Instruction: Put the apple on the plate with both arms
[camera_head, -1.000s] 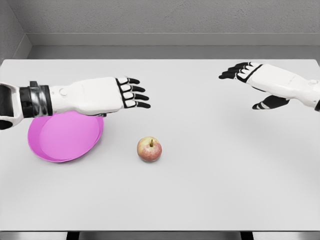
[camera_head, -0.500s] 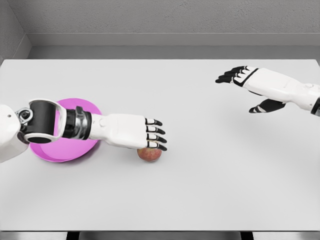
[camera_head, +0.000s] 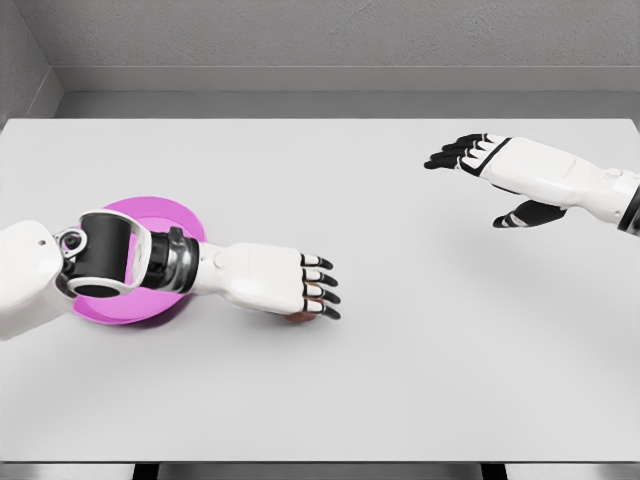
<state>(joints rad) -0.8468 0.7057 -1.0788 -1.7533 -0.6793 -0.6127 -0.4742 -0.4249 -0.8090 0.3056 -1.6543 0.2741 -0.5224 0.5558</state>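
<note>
Apple (camera_head: 298, 318), nearly hidden on the counter (camera_head: 420, 350), sits under my left robot hand (camera_head: 290, 285), whose fingers reach flat over it, not yet closed. Plate (camera_head: 150, 212) lies just behind my forearm. My right robot hand (camera_head: 480, 160) hovers open, well apart. Grasping comes next, I judge.

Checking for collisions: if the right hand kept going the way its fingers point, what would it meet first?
Probably nothing: the right hand points left across bare table, well behind the left hand; depth is unclear.
</note>
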